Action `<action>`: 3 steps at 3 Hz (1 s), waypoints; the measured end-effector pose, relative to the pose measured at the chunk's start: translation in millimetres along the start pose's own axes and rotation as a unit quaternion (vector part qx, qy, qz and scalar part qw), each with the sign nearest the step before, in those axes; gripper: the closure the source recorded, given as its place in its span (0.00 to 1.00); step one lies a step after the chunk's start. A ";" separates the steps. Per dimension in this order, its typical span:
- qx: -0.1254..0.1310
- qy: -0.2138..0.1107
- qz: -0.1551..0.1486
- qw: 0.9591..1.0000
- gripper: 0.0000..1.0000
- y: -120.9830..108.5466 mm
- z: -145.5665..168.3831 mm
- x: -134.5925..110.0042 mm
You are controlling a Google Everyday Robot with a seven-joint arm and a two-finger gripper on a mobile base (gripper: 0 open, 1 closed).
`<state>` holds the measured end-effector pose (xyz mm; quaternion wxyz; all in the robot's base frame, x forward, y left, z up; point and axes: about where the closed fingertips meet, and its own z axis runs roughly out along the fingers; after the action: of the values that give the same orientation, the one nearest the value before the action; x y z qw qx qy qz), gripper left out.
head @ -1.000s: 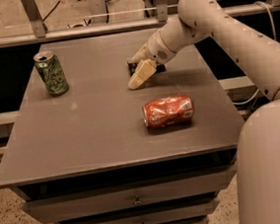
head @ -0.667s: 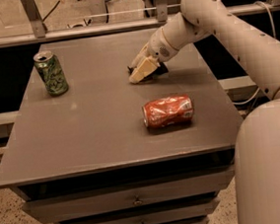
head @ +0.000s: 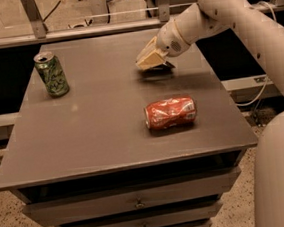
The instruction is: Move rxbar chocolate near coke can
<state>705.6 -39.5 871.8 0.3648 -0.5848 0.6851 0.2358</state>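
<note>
The coke can (head: 170, 112) is red, dented and lies on its side right of the table's middle. My gripper (head: 150, 59) is at the back right of the table, well behind the coke can, low over the surface. A dark flat shape directly under it looks like the rxbar chocolate (head: 159, 69). It is mostly hidden by the gripper, and I cannot tell whether it is held or lying on the table.
A green can (head: 52, 74) with a patterned label stands upright at the back left. The grey table (head: 99, 134) has drawers below its front edge. My arm reaches in from the right. A railing runs behind the table.
The gripper has shifted slightly up and toward the back right. Both cans have stayed where they were.
</note>
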 end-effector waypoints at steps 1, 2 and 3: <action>-0.017 -0.027 -0.001 0.999 1.00 23.6 -18.0 -18.4; -0.042 -0.053 -0.004 0.998 1.00 52.9 -32.0 -35.9; -0.076 -0.068 -0.012 0.995 1.00 102.4 -41.3 -58.1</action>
<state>599.6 -12.9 931.9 0.3681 -0.6015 0.6315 0.3223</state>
